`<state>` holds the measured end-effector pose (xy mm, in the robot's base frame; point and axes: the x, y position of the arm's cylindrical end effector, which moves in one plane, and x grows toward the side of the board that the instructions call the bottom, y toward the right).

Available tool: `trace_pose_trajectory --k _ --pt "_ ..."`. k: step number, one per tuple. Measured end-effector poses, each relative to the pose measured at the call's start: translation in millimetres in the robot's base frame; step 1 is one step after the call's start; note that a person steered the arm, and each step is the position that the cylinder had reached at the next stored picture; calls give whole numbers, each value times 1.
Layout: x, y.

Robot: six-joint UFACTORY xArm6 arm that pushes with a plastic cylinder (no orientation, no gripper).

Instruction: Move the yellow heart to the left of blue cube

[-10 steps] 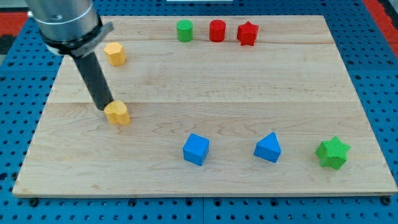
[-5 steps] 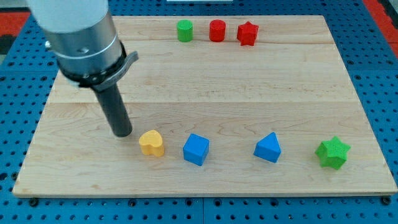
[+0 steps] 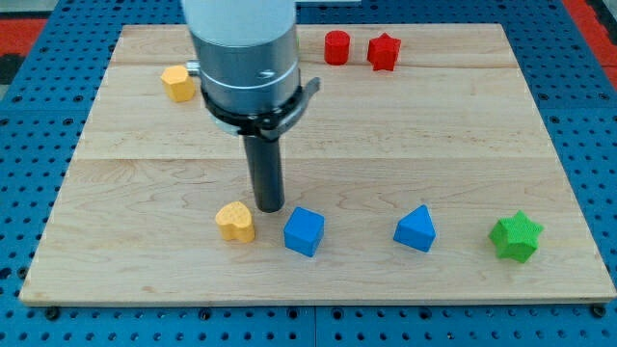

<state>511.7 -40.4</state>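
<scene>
The yellow heart (image 3: 235, 222) lies on the wooden board (image 3: 463, 135) near the view's bottom, just left of the blue cube (image 3: 304, 231), with a small gap between them. My tip (image 3: 268, 208) stands just above that gap, a little up and right of the heart and up and left of the cube. It touches neither block as far as I can tell.
A yellow block (image 3: 177, 84) sits at the upper left. A red cylinder (image 3: 336, 47) and a red star (image 3: 384, 51) sit at the top; the arm hides the area left of them. A blue wedge-like block (image 3: 415, 229) and a green star (image 3: 516, 237) lie at the lower right.
The heart was pushed down and right until it lay left of the blue cube. My tip then moved right, from the heart's upper left to above the gap between heart and cube.
</scene>
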Motion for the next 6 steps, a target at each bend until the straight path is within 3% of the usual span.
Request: trace_pose_trajectory --k 5,6 --pt "10 -36" --pt "-10 -36"
